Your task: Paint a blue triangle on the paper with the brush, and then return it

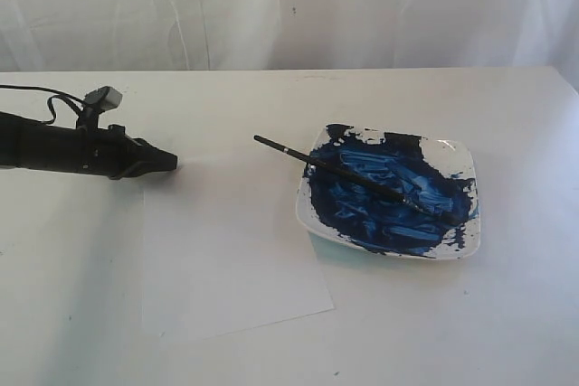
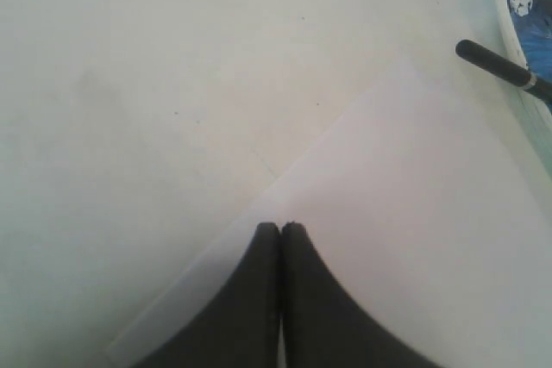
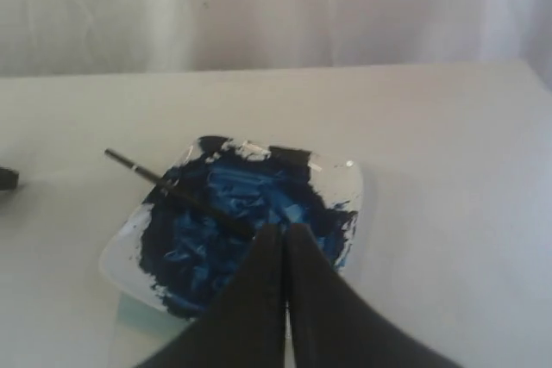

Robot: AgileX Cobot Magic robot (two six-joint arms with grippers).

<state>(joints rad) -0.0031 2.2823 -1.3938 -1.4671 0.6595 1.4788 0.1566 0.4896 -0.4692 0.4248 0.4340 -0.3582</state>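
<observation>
Only one brush (image 1: 353, 174) lies slanted across the single dish (image 1: 460, 153) of blue paint. Its handle end juts past the rim toward one white sheet of paper (image 1: 235, 259), which seems to touch the dish. Both grippers are pressed together and empty, the left gripper (image 2: 281, 226) over the paper's edge and the right gripper (image 3: 285, 228) facing the dish from a distance.

Long thin black-handled paintbrush with silver band (image 1: 353, 177): one.
Plain white rectangular paper sheet (image 1: 226, 259): one.
White square dish smeared with blue paint (image 1: 461, 147): one.
White tabletop (image 1: 470, 332): one.
White draped backdrop cloth (image 1: 362, 6): one.
Small grey wrist camera (image 1: 101, 97): one visible.
Black pointed two-finger grippers: two, namely left gripper (image 2: 281, 230) and right gripper (image 3: 285, 232).
</observation>
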